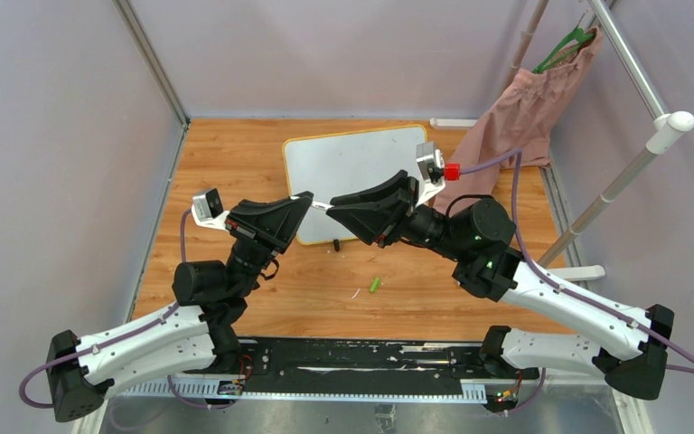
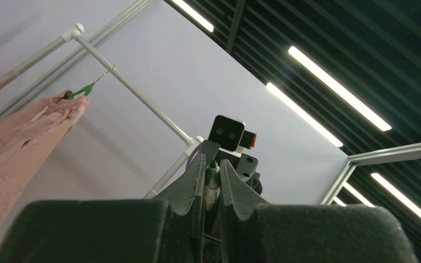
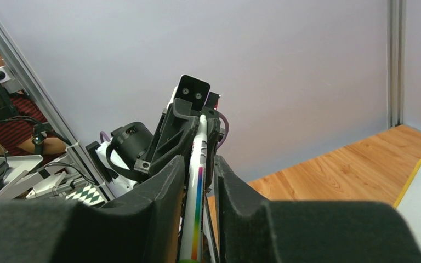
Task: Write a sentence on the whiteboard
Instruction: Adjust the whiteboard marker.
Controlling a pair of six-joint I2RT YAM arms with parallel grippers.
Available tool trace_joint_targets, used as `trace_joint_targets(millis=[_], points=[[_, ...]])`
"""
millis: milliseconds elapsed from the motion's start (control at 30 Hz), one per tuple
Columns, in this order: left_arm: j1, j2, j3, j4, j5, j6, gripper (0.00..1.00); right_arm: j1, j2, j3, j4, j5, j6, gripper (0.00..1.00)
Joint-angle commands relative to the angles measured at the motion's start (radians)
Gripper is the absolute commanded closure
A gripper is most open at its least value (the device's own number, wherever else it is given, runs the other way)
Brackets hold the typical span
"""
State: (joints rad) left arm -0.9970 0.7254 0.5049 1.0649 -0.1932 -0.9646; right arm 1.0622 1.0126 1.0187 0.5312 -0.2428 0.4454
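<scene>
The whiteboard (image 1: 352,158) lies flat at the back of the wooden table, and its yellow rim also shows in the right wrist view (image 3: 416,172). No sentence shows on the part of the board I can see. My left gripper (image 1: 305,200) and right gripper (image 1: 332,211) meet tip to tip above the board's near edge. A white marker (image 1: 319,203) with a rainbow stripe spans between them. In the left wrist view my left gripper (image 2: 212,160) is shut on the marker (image 2: 212,178), whose far end is green. In the right wrist view my right gripper (image 3: 200,160) is slightly open around the marker (image 3: 197,181).
A green cap (image 1: 375,284) and a white scrap (image 1: 355,294) lie on the table in front of the board. A small black piece (image 1: 336,244) sits at the board's near edge. A pink cloth (image 1: 524,113) hangs from a white rack (image 1: 637,167) at the back right.
</scene>
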Motion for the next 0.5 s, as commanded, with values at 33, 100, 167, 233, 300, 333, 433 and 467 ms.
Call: trace_joint_targets(millis=[33, 100, 167, 233, 300, 333, 433, 467], points=[[-0.003, -0.007, 0.028, 0.005, -0.002, 0.006, 1.00, 0.012, -0.005, 0.038, 0.001, -0.006, -0.008, 0.68], [-0.003, -0.007, 0.029, 0.006, -0.002, 0.006, 1.00, 0.012, -0.005, 0.037, 0.001, -0.001, -0.009, 0.70], [-0.003, -0.009, 0.029, 0.004, -0.002, 0.006, 1.00, 0.012, -0.005, 0.037, 0.000, 0.000, -0.009, 0.79], [-0.003, -0.010, 0.026, 0.002, 0.000, 0.005, 1.00, 0.012, -0.005, 0.036, 0.002, 0.000, -0.010, 0.92], [-0.003, -0.009, 0.025, -0.003, 0.003, 0.003, 1.00, 0.012, -0.008, 0.032, 0.003, 0.004, -0.010, 1.00], [-0.003, -0.010, 0.023, -0.003, 0.004, 0.001, 1.00, 0.012, -0.012, 0.030, 0.001, 0.007, -0.011, 1.00], [-0.003, -0.023, 0.009, -0.026, -0.008, 0.007, 0.63, 0.011, -0.036, 0.019, -0.020, 0.027, -0.029, 1.00], [-0.002, -0.037, 0.002, -0.047, -0.020, 0.015, 0.43, 0.012, -0.050, 0.018, -0.045, 0.041, -0.046, 1.00]])
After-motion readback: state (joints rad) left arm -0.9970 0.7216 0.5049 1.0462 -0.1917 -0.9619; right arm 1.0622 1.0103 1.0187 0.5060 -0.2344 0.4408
